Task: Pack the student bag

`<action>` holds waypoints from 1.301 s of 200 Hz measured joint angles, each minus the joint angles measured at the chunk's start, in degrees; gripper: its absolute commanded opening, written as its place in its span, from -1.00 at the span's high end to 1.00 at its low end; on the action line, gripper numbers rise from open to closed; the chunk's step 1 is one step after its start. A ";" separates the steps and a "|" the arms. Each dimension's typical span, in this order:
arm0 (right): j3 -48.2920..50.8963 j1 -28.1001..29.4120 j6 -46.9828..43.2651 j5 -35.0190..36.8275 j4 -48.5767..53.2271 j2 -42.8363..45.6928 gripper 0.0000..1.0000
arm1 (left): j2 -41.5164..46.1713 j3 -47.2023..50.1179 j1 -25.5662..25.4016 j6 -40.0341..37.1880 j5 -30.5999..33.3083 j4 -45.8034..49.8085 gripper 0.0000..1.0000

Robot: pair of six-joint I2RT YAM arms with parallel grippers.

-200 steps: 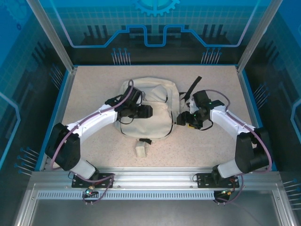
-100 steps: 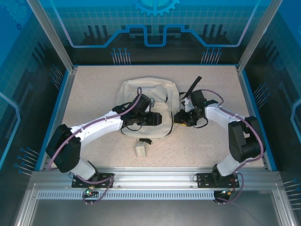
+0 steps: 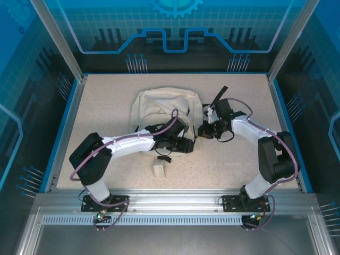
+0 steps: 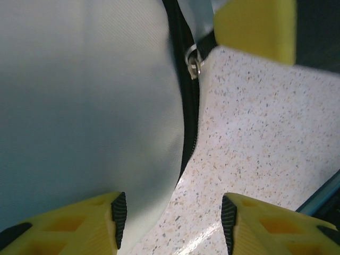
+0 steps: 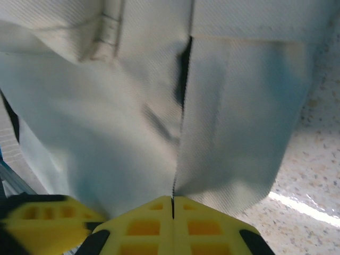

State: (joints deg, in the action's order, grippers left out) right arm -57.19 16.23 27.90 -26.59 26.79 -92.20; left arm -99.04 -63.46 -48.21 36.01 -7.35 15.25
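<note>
The student bag point(image 3: 159, 106) lies flat at the centre of the table point(image 3: 101, 111), its long axis running near to far. The left gripper point(image 3: 186, 147) sits at the bag's near right corner, fingers apart, straddling the black zip edge point(image 4: 187, 122) and gripping nothing. The right gripper point(image 3: 202, 130) is at the bag's right edge, fingers together and pinching the black pull tab of its zip.

The top camera looks down from above and behind over the whole desk point(image 3: 106, 106); both wrist cameras sit close against the student bag point(image 3: 159, 103).
</note>
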 measured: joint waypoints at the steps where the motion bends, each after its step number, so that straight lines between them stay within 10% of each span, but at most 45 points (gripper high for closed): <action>1: -0.04 0.00 -0.04 -0.07 -0.04 0.02 1.00 | -0.26 -0.02 -0.09 0.04 0.00 -0.15 -0.05; 63: -1.42 0.26 -1.25 -6.19 -1.29 0.94 1.00 | -4.37 -0.11 -0.72 1.44 1.53 -6.08 0.01; 127: -2.62 0.24 -0.94 -4.46 -0.35 -0.44 1.00 | -5.75 5.97 -0.55 1.51 5.05 -15.78 1.00; 260: -19.67 1.01 -0.11 12.79 6.45 -11.96 1.00 | -5.29 8.90 -0.52 -0.57 5.03 -21.18 1.00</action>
State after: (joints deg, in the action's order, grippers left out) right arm -76.86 17.23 27.79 -13.80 33.23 -104.16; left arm -104.33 -54.57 -48.73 35.44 -2.33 -5.93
